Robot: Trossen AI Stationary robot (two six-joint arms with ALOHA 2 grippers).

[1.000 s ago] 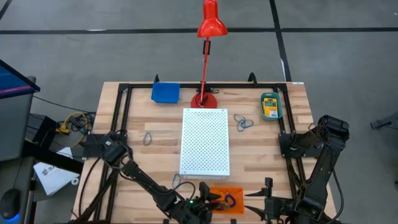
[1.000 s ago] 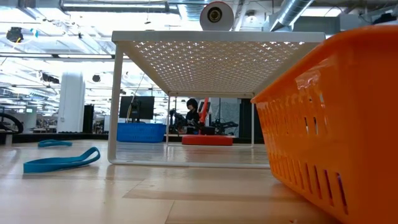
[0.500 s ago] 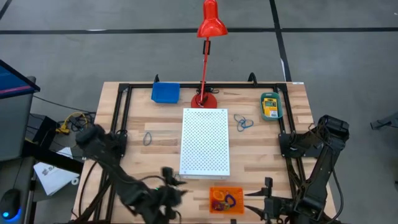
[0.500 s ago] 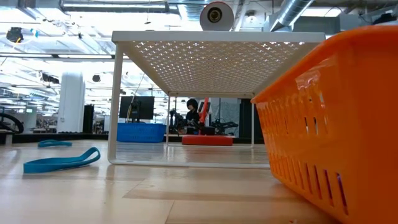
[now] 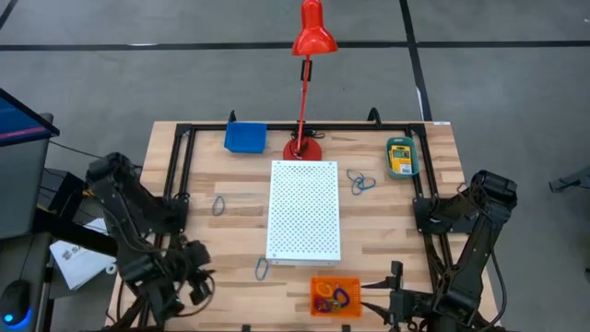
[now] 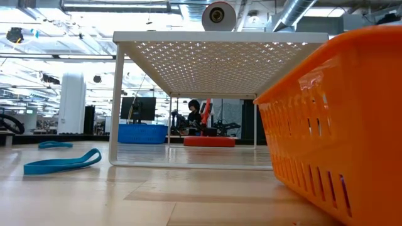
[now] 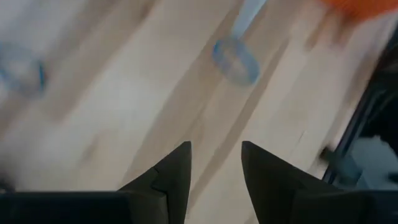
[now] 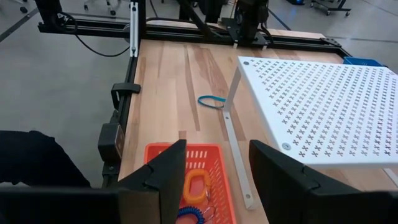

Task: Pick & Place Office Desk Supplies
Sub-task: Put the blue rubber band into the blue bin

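High view: the orange tray (image 5: 335, 296) sits at the table's near edge, just in front of the white perforated board (image 5: 303, 210), holding orange and purple loops. A blue loop (image 5: 261, 268) lies on the wood by the board's near-left corner; another blue loop (image 5: 219, 205) lies farther left. The crayon box (image 5: 399, 156) rests in a teal tray (image 5: 412, 162) at the far right, the blue tray (image 5: 245, 137) beside the red lamp (image 5: 307, 83). Half a second ago the left gripper (image 5: 195, 283) hung close beside the orange tray; now it has drawn back toward the table's left near corner, jaws apart and empty. The right gripper (image 8: 216, 171) waits over the orange tray's near right, jaws apart, unmoved.
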